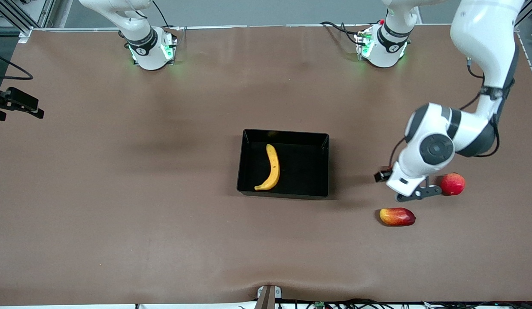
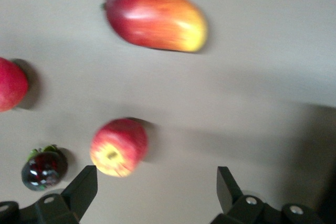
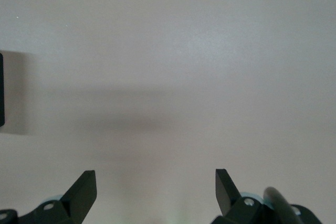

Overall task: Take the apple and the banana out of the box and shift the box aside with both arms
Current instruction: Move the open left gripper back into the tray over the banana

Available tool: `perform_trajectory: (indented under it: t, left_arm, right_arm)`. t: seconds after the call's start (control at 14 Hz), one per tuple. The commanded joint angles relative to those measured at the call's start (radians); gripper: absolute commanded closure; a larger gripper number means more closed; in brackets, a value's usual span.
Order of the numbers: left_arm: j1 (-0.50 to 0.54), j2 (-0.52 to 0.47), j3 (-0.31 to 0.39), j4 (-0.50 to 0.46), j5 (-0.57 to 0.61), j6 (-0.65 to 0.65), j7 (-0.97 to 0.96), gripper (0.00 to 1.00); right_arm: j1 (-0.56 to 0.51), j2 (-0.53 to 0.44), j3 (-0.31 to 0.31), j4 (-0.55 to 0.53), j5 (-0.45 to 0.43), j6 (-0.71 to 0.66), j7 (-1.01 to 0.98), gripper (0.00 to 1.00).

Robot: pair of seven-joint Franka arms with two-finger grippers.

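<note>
Black box point(image 1: 321, 165) at bench point(image 1: 120, 193) centre, glossy, upright walls. Only the banana point(image 1: 271, 168) in it: long, curved, yellow, lying lengthwise along the wall toward the right arm's end.

Apple point(image 2: 118, 146) not in the box: small, round, red with a yellowish patch, on the bench toward the left arm's end, only in the left wrist view, hidden under my arm in the front view.

My left claw point(image 2: 155, 190) hangs over it, fingers spread, nothing pinched. In the front view, mango point(image 1: 397, 216) at 6 o'clock of that claw point(image 1: 420, 193), plain red fruit point(image 1: 453, 183) at 3 o'clock. Dark berry-like thing point(image 2: 43, 167) just beside the apple.

My right claw point(image 3: 156, 187) spread, empty, over bare bench, box edge point(image 3: 1, 88) in sight.
</note>
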Motion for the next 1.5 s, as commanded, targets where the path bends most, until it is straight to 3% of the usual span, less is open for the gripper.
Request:
perform_trajectory:
  t: [0.0, 0.21, 0.36, 0.64, 0.71, 1.0, 1.36, 1.43]
  left_arm:
    - [-0.03, 0.013, -0.116, 0.032, 0.008, -0.022, -0.118, 0.0]
    - [-0.221, 0.132, -0.136, 0.183, 0.014, -0.022, -0.363, 0.0]
    - [-0.332, 0.24, -0.129, 0.29, 0.017, -0.016, -0.404, 0.0]
    - [-0.545, 0.337, 0.026, 0.403, 0.031, 0.01, -0.416, 0.0]
    - [-0.582, 0.366, 0.052, 0.421, 0.031, 0.039, -0.421, 0.0]
    - [-0.65, 0.456, 0.094, 0.464, 0.031, 0.186, -0.419, 0.0]
    - [-0.711, 0.516, 0.146, 0.469, 0.034, 0.23, -0.401, 0.0]
    - [-0.729, 0.522, 0.169, 0.469, 0.034, 0.23, -0.395, 0.06]
  right_arm:
    - [-0.005, 0.007, 0.007, 0.018, -0.005, -0.009, 0.002, 0.0]
    - [-0.008, 0.01, 0.007, 0.019, -0.009, -0.003, -0.003, 0.0]
    - [-0.008, 0.022, 0.007, 0.022, -0.025, 0.002, -0.004, 0.0]
    - [-0.011, 0.051, 0.006, 0.048, -0.019, 0.098, -0.003, 0.0]
    - [-0.016, 0.108, 0.006, 0.051, -0.02, 0.117, 0.006, 0.0]
    - [-0.06, 0.131, 0.007, 0.048, 0.001, 0.122, 0.005, 0.0]
    - [-0.137, 0.258, 0.006, 0.05, -0.009, 0.209, -0.003, 0.0]
    - [-0.145, 0.281, 0.006, 0.05, -0.008, 0.245, -0.003, 0.0]
